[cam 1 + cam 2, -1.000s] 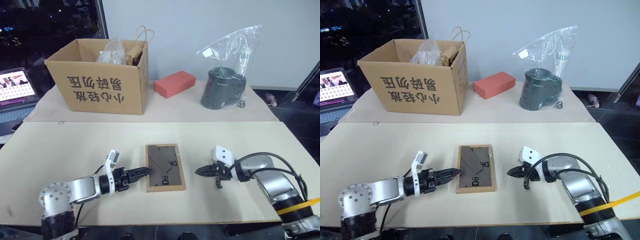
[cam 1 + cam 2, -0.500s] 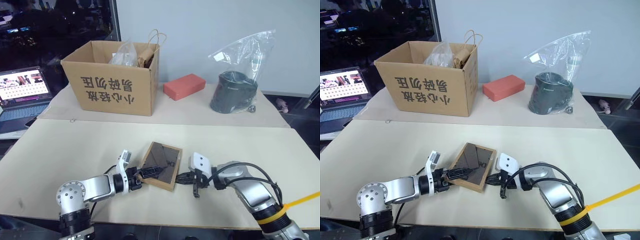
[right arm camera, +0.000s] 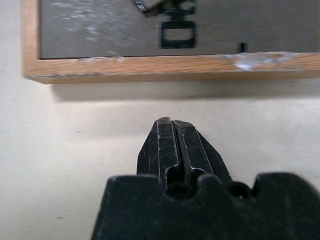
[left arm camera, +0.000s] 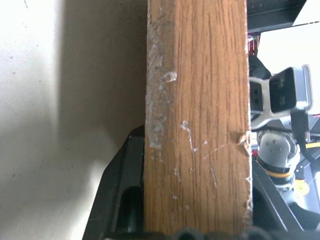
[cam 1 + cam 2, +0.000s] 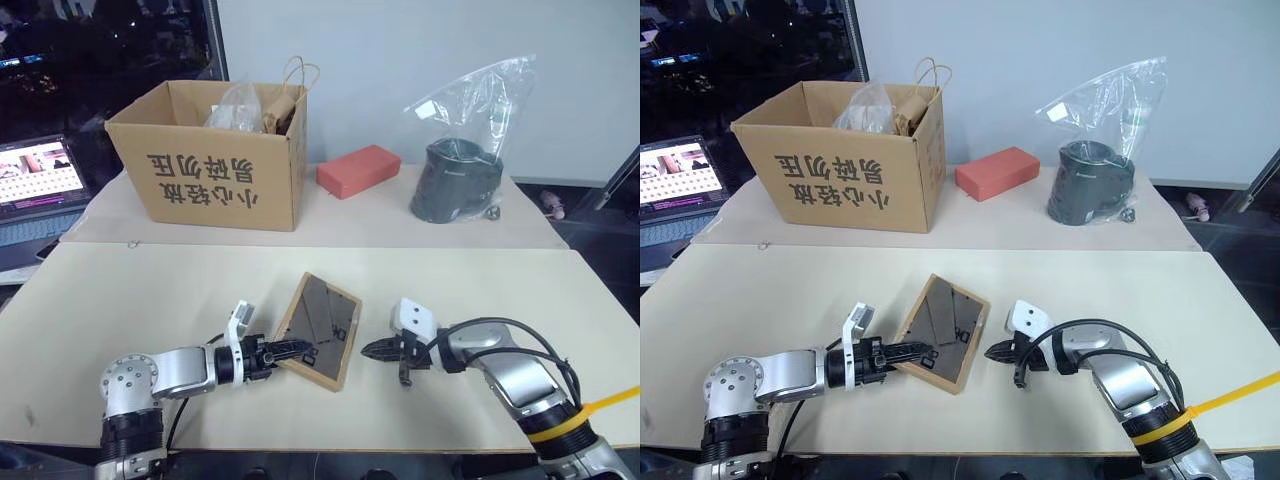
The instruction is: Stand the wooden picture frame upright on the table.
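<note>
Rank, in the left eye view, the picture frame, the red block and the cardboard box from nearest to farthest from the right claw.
From the right claw:
1. Wooden picture frame, just beside it on the near table.
2. Red block, far side, middle.
3. Cardboard box, far left.

You are watching the wooden picture frame [image 5: 322,328] coming off the table [image 5: 120,300]: flat and square a second ago, it is now skewed and tilting up, with the left gripper [image 5: 298,351] closing on its near-left edge, and the right gripper [image 5: 366,350] drawing beside it
</note>
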You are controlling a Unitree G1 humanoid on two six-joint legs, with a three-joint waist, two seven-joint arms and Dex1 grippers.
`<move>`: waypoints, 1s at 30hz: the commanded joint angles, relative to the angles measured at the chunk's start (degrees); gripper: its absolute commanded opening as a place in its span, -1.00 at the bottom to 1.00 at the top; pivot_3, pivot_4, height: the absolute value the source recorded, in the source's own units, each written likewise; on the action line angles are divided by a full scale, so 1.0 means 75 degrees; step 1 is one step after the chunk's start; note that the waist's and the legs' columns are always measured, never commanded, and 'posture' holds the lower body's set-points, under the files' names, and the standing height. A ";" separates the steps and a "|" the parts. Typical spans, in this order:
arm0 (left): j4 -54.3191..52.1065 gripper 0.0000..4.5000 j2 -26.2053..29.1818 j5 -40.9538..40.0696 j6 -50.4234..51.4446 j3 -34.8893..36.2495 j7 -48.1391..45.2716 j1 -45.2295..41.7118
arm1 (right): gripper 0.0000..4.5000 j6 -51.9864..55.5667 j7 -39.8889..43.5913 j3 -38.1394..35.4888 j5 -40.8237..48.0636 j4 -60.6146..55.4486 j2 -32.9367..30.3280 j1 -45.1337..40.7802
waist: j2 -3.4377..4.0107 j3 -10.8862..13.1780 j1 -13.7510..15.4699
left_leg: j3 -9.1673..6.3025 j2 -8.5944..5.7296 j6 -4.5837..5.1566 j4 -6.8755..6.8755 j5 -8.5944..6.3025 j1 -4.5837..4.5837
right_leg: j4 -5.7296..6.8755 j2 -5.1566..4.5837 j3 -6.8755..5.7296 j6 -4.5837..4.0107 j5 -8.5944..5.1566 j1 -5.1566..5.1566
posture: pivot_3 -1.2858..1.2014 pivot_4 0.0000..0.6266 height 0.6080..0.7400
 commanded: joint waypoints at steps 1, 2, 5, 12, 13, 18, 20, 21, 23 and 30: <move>-0.0572 -0.50 0.0415 -0.1093 -0.0503 0.0055 -0.0568 0.0042 | -1.00 0.0950 0.0117 -0.1214 0.1153 -0.0361 -0.0228 -0.0526 | 0.0002 0.0006 -0.0001 | 0.0000 0.0000 -0.0002 0.0001 0.0003 -0.0026 | 0.0013 0.0001 0.0001 -0.0026 0.0016 -0.0026 | 0.03 -0.52 1.00; -0.0625 -0.50 0.0522 -0.1170 -0.0609 -0.0009 -0.0613 0.0076 | -1.00 0.1370 0.0127 -0.1460 0.1559 -0.0431 -0.0208 -0.0658 | 0.0002 0.0007 0.0005 | 0.0000 0.0000 -0.0001 0.0003 0.0004 -0.0036 | 0.0019 0.0001 0.0002 -0.0034 0.0021 -0.0038 | 0.03 -0.52 1.00; -0.0769 -0.50 0.0844 -0.1368 -0.0912 -0.0059 -0.0978 0.0177 | -0.66 0.3289 0.0380 -0.2628 0.3565 -0.0585 -0.0320 -0.1623 | 0.0007 0.0014 0.0005 | -0.0002 -0.0001 -0.0001 0.0003 0.0004 -0.0036 | 0.0020 0.0001 0.0002 -0.0040 0.0024 -0.0037 | 0.03 -0.52 1.00; -0.0997 -0.50 0.1052 -0.1326 -0.1502 -0.0626 -0.1407 0.0126 | 0.43 0.4192 0.0209 -0.2173 0.4609 -0.0850 0.0069 -0.2746 | 0.0006 0.0015 0.0021 | -0.0003 0.0001 0.0002 -0.0005 0.0003 -0.0037 | 0.0001 0.0001 -0.0004 -0.0039 0.0021 -0.0034 | 0.03 -0.52 1.00; -0.1117 -0.50 0.1089 -0.1293 -0.1528 -0.0735 -0.1544 0.0128 | 0.59 0.4194 0.0200 -0.1946 0.4568 -0.0861 0.0152 -0.2770 | 0.0006 0.0015 0.0021 | -0.0003 0.0001 0.0001 -0.0005 0.0003 -0.0039 | 0.0000 0.0001 -0.0005 -0.0039 0.0021 -0.0034 | 0.03 -0.52 1.00; -0.1524 -0.50 0.1313 -0.1205 -0.1632 -0.1126 -0.2038 0.0207 | 0.98 0.3701 0.0026 -0.0753 0.3703 -0.0424 0.0418 -0.2813 | 0.0008 0.0016 0.0022 | -0.0003 0.0001 0.0001 -0.0007 0.0003 -0.0057 | 0.0004 0.0001 -0.0004 -0.0040 0.0021 -0.0056 | 0.03 -0.52 1.00; -0.1543 -0.50 0.1372 -0.1217 -0.1760 -0.1180 -0.2109 0.0237 | 0.98 0.3513 -0.0061 -0.0501 0.3403 -0.0169 0.0472 -0.2892 | 0.0008 0.0017 0.0022 | -0.0003 0.0002 0.0001 -0.0007 0.0003 -0.0056 | 0.0006 0.0001 -0.0005 -0.0039 0.0021 -0.0057 | 0.03 -0.52 1.00; -0.1559 -0.50 0.1398 -0.1209 -0.1813 -0.1199 -0.2135 0.0257 | 0.98 0.3429 -0.0098 -0.0407 0.3271 -0.0068 0.0485 -0.2932 | 0.0008 0.0017 0.0014 | -0.0003 0.0001 0.0001 -0.0007 0.0003 -0.0056 | 0.0006 0.0001 -0.0005 -0.0040 0.0021 -0.0057 | 0.03 -0.52 1.00; -0.1594 -0.50 0.1423 -0.1219 -0.1941 -0.1220 -0.2152 0.0316 | 0.98 0.3342 -0.0081 -0.0295 0.3171 -0.0001 0.0502 -0.2980 | 0.0008 0.0017 0.0011 | -0.0003 0.0003 0.0001 -0.0007 0.0004 -0.0054 | 0.0007 0.0003 -0.0004 -0.0039 0.0021 -0.0058 | 0.03 -0.52 1.00; -0.1722 -0.50 0.1502 -0.1249 -0.2303 -0.1256 -0.2035 0.0548 | 0.98 0.3287 -0.0345 -0.0455 0.2762 0.0603 0.0279 -0.3331 | 0.0008 0.0017 0.0016 | -0.0003 0.0003 0.0001 -0.0008 0.0004 -0.0056 | 0.0008 0.0002 -0.0004 -0.0040 0.0022 -0.0060 | 0.03 -0.52 1.00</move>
